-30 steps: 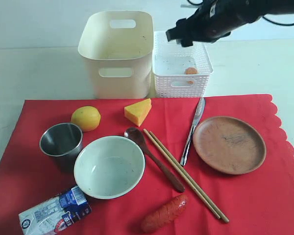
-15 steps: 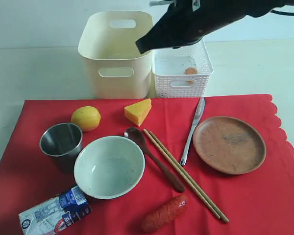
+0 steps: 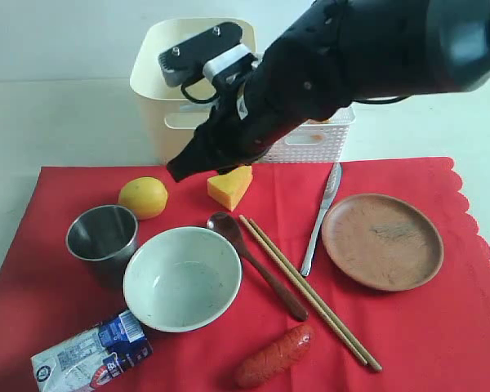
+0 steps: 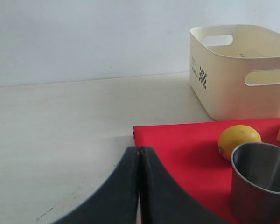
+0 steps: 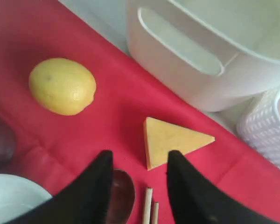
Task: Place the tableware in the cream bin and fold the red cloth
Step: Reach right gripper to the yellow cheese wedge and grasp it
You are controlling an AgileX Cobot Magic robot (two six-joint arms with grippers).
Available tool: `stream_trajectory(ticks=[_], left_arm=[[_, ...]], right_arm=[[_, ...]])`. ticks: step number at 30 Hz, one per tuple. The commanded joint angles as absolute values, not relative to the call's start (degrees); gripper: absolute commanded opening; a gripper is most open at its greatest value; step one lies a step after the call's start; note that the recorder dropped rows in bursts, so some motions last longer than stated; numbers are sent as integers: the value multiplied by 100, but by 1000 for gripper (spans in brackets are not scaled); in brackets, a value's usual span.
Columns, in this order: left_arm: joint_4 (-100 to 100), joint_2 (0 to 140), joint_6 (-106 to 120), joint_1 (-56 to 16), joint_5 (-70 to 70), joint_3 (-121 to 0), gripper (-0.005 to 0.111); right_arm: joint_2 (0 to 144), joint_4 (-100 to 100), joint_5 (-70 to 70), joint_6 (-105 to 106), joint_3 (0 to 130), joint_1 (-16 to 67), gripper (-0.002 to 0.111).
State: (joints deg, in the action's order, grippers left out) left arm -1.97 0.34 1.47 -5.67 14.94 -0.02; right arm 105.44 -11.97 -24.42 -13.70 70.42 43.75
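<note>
Arm: dark right arm (image 3: 343, 57) stretches across both bins, its right gripper (image 3: 180, 170) low over the red cloth (image 3: 441, 327), between lemon (image 3: 143, 197) and cheese (image 3: 229, 189).
Bins: cream bin (image 3: 157, 86) and white basket (image 3: 327, 137) side by side behind the cloth, both partly hidden.
Spread on cloth: steel cup (image 3: 103, 237), speckled bowl (image 3: 182, 278), brown spoon (image 3: 253, 261), chopsticks (image 3: 310, 294), table knife (image 3: 320, 216), brown plate (image 3: 382, 241), sausage (image 3: 273, 356), milk carton (image 3: 90, 353).

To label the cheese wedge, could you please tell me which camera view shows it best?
The right wrist view: the cheese wedge lies whole on the red cloth, ahead of the open right gripper. In the exterior view the right arm overlaps its top; the left wrist view catches only a corner.
</note>
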Motion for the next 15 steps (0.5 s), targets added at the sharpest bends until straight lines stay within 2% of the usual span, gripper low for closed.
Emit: stream_trajectory(ticks=[1, 4, 8, 15], left_arm=[[-223, 0, 117, -591, 1471, 0, 2], [-223, 0, 117, -591, 1471, 0, 2], [-223, 0, 117, -591, 1471, 0, 2], [-223, 0, 117, -591, 1471, 0, 2]], right_arm=[[10848, -1404, -2231, -1530, 7020, 4392, 63], [11055, -1415, -1918, -1571, 7020, 4392, 79], [11359, -1549, -1823, -1571, 7228, 4353, 91], [11712, -1578, -1866, -1571, 7413, 3956, 92]])
